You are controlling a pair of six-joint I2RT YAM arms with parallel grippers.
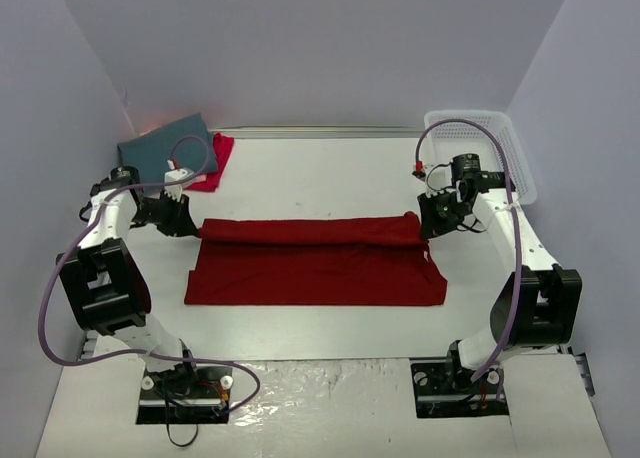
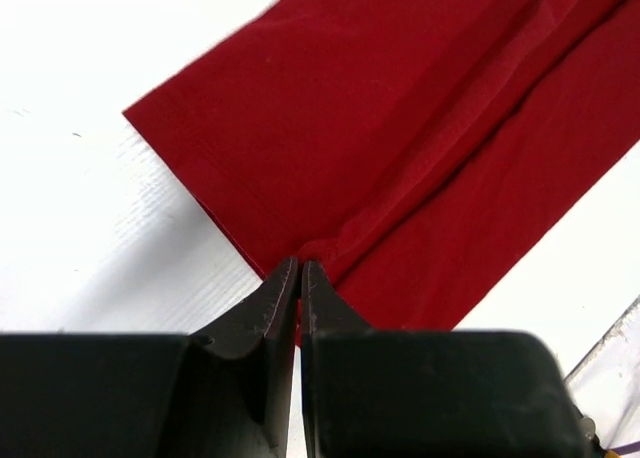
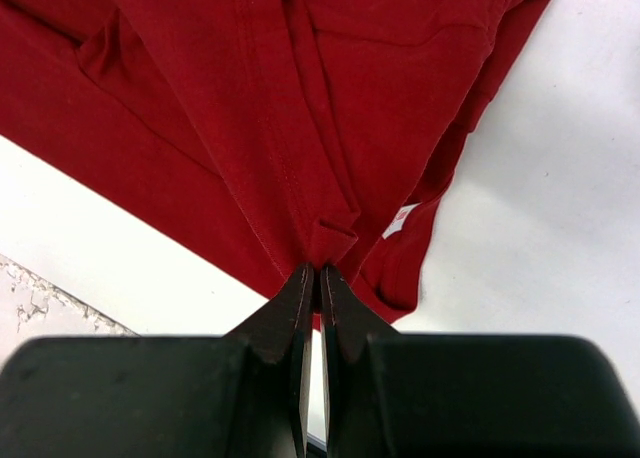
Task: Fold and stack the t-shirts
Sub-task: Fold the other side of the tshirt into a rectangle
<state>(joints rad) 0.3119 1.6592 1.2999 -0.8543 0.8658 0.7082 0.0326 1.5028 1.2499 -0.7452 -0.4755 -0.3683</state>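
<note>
Cloth first: the red shirt (image 1: 315,268) lies flat across the middle of the table (image 1: 330,178), with its far long edge doubled over. My left gripper (image 2: 300,270) is pinched shut on that fold at the hem end, and my right gripper (image 3: 320,271) at the collar end. To fold it well, I should lift both ends level, hold the cloth taut between them, and lay the edge down square. The teal shirt (image 1: 165,148) and the pink shirt (image 1: 215,163) sit in the far left corner.

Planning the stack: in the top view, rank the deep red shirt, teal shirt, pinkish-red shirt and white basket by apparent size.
1. deep red shirt
2. white basket and teal shirt: look alike; right arm hides part of basket
3. pinkish-red shirt
</note>
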